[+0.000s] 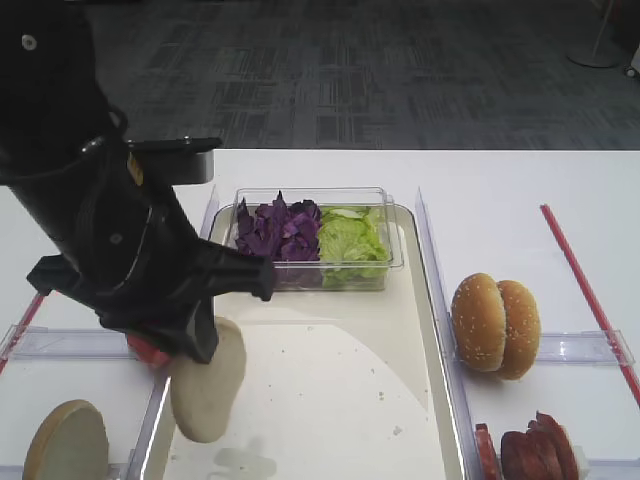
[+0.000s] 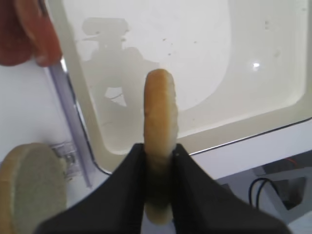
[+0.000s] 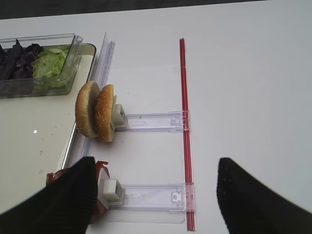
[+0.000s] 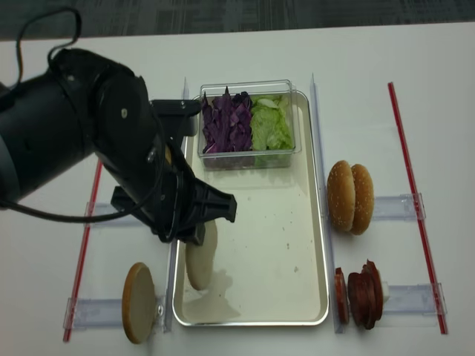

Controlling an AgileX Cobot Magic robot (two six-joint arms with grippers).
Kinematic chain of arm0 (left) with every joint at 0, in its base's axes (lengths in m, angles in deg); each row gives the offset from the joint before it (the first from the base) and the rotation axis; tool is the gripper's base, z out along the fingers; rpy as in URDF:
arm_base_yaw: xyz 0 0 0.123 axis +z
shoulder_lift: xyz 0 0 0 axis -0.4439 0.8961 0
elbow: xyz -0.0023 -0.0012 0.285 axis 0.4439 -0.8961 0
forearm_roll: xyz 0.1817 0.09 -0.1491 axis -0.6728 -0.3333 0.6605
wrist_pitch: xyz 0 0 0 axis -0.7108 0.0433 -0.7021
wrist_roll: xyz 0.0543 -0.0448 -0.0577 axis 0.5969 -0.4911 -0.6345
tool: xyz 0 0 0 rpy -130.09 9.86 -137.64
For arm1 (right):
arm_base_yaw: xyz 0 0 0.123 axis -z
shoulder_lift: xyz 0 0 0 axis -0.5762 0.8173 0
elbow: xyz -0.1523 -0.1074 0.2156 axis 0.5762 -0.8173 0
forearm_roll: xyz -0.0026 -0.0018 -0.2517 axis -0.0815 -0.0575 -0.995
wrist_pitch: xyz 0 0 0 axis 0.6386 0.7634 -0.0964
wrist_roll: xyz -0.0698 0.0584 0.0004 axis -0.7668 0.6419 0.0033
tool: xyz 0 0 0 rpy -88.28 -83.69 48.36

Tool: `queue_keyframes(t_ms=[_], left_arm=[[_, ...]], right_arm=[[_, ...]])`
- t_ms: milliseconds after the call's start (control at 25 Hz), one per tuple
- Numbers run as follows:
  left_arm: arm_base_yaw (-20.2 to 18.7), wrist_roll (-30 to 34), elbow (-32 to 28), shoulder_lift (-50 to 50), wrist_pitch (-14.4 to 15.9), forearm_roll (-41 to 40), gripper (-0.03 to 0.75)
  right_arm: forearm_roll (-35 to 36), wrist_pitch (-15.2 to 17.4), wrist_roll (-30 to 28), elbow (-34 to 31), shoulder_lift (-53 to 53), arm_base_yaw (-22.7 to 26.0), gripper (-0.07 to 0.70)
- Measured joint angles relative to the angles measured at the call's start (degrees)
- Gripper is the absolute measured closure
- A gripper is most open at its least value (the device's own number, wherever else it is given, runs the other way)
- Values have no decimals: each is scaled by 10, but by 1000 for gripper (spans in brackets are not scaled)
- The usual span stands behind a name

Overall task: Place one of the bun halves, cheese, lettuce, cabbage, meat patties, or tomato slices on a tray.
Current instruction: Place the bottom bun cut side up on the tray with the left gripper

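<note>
My left gripper (image 2: 158,147) is shut on a pale cream bun half (image 2: 160,112), held on edge. It hangs just above the front left part of the cream tray (image 1: 330,400), and the bun half (image 1: 208,385) casts a shadow there. A second bun half (image 1: 65,440) stands in a holder left of the tray. Purple cabbage (image 1: 277,228) and green lettuce (image 1: 350,240) fill a clear box at the tray's far end. Meat patties (image 4: 365,291) stand on edge at the front right. Tomato slices (image 2: 27,31) show red beside the tray. My right gripper (image 3: 156,195) is open over bare table. Cheese is out of view.
Two sesame buns (image 1: 496,324) stand on edge right of the tray. Clear plastic rails (image 3: 151,121) and red strips (image 3: 184,107) lie on the white table. The big black left arm (image 4: 89,148) covers the table's left side.
</note>
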Motion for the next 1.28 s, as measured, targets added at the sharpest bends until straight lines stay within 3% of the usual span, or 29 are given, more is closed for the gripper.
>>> queue_keyframes(t_ms=[480,680,800,1040,1280], left_arm=[[27,81,-4,0,-56,99,607],[59,179,-54,-1,-89,225,607],[78,270,-84,-1,-109,323,607],[117,419,-138,-1,-123,490,607],[123,495,-154,5,-121,574,607]], right_arm=[[0,0,0,0,0,0,95],[0,0,0,0,0,0,95],[0,0,0,0,0,0,95],[0,0,0,0,0,0,95],[0,-1,0,0,0,0,95]])
